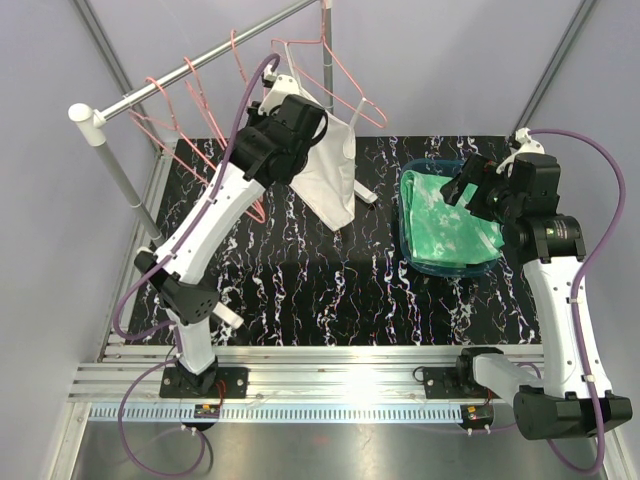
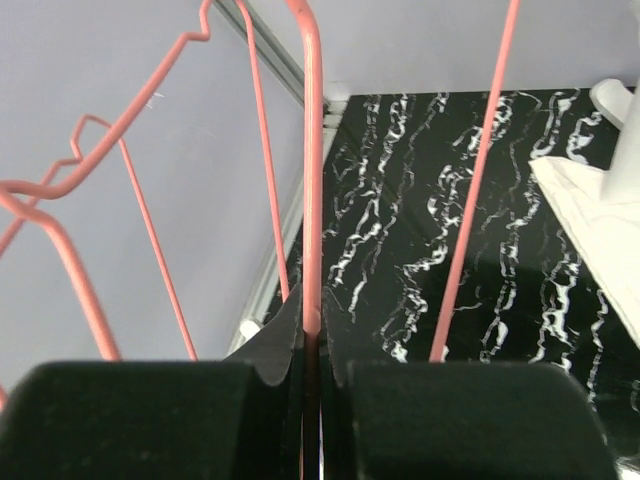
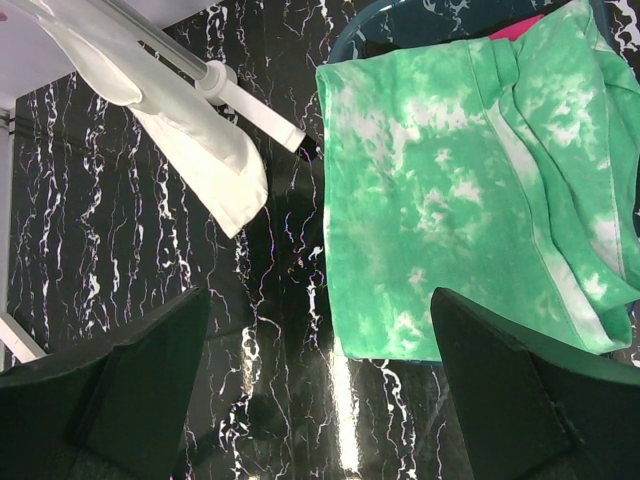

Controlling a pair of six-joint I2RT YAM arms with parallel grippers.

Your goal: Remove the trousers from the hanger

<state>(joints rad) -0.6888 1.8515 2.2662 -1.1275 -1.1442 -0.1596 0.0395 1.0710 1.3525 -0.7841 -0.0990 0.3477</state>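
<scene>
Marbled table (image 3: 100, 200); pink trousers (image 3: 520, 25) wrist-view only

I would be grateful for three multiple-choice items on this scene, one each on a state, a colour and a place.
1. The left gripper is:
A. wide open
B. shut on a thin wire hanger
C. shut on white cloth

2. That hanger is:
A. pink
B. blue
C. yellow

3. The mottled green and white cloth trousers lie:
A. on that hanger
B. in the left gripper
C. in the blue-green plastic tub

Answers:
1 B: the left wrist view shows the gripper closed on the wire.
2 A: the wire is plainly pink.
3 C: the trousers are spread in the tub, below the open right gripper.
</scene>
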